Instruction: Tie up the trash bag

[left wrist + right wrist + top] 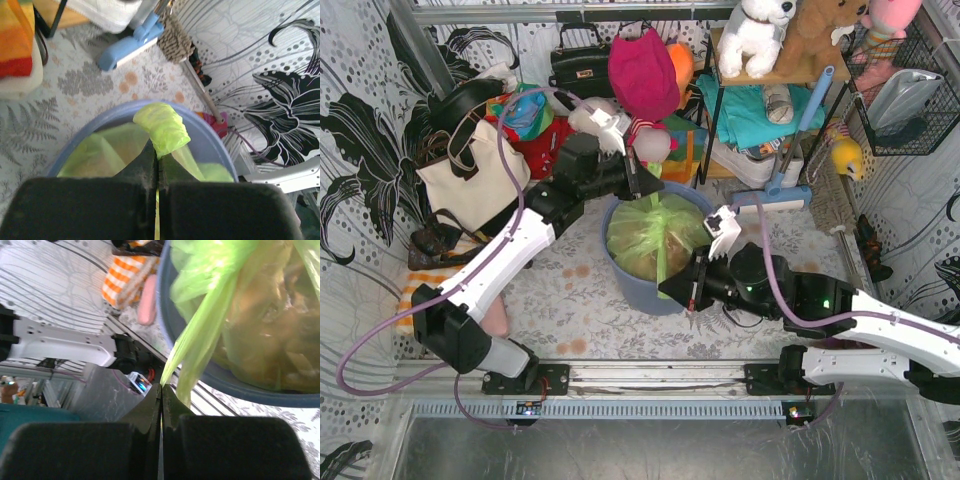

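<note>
The trash bag [650, 240] is light-green and translucent, with crumpled brown paper showing through it, and sits in the blue-grey bin [638, 288]. My left gripper [642, 192] is at the bin's far rim, shut on a twisted strip of the bag [162, 129]. My right gripper [672, 291] is at the bin's near side, shut on another stretched strip of the bag [197, 342] that runs down across the bag's top. The two strips cross over the middle of the bag.
A cream tote bag [475, 175] stands at the left. A shelf with toys and clothes [760, 100] stands behind the bin, with a blue mop head [780, 200] beside it. A wire basket [910, 95] hangs at the right. Patterned walls close both sides.
</note>
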`<state>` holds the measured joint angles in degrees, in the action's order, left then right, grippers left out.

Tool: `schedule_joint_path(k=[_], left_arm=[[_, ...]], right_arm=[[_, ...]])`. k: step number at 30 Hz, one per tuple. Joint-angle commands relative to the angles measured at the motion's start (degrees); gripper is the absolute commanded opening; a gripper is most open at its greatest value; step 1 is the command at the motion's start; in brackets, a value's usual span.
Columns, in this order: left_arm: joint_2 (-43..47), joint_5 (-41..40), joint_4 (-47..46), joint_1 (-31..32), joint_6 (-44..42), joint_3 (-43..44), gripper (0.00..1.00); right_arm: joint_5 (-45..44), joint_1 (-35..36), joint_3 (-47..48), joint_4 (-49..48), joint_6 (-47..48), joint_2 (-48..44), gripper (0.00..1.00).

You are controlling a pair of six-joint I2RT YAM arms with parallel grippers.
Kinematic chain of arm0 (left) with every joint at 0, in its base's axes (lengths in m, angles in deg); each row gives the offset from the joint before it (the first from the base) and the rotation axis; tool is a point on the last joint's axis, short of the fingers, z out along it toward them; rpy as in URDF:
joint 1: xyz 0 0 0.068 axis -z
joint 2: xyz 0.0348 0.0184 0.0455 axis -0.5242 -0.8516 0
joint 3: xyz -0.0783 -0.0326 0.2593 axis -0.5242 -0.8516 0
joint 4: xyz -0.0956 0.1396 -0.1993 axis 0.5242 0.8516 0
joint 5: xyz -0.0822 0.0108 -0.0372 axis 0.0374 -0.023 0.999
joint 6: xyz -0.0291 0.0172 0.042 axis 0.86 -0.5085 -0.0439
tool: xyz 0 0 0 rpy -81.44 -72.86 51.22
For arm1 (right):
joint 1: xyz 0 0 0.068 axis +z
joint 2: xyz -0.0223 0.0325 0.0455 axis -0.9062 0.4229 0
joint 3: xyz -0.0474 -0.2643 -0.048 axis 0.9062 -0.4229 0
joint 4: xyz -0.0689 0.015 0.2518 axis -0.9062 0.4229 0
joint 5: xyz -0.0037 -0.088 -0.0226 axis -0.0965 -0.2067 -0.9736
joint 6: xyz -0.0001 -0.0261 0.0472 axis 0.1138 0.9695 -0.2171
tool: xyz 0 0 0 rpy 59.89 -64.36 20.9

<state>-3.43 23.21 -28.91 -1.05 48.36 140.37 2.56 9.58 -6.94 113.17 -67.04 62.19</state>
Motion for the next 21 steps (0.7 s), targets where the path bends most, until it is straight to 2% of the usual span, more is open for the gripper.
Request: schedule_joint_path(k=[1,6,13,20,21], left_arm=[[-0.1,-3.2,-1.6,-0.7,-2.7,6.2,0.0],[-0.1,-4.6,-1.2,-0.9,-3.2,8.4,0.0],[-1.3,-4.5,-1.7,-0.9,-3.5,4.3,0.0],[-0.8,-4.2,-2.1,-1.0,-2.9,2.7,0.0],[-0.7,-4.3,-2.1,-0.9,-2.8,2.6,0.0]], right_arm=[[3.0,0.2,5.5,-2.0,0.9,0.1,0.0],[5.1,0.2,4.9,-4.2,-0.8,-1.8,0.0],[6.2,0.2,-0.5,-1.9,-4.4,-2.9,0.0],[1.0,0.2,-0.1,1.0,-4.9,-4.3,0.0],[-0.2,0.2,0.5,1.2,-4.7,-4.4,0.08]])
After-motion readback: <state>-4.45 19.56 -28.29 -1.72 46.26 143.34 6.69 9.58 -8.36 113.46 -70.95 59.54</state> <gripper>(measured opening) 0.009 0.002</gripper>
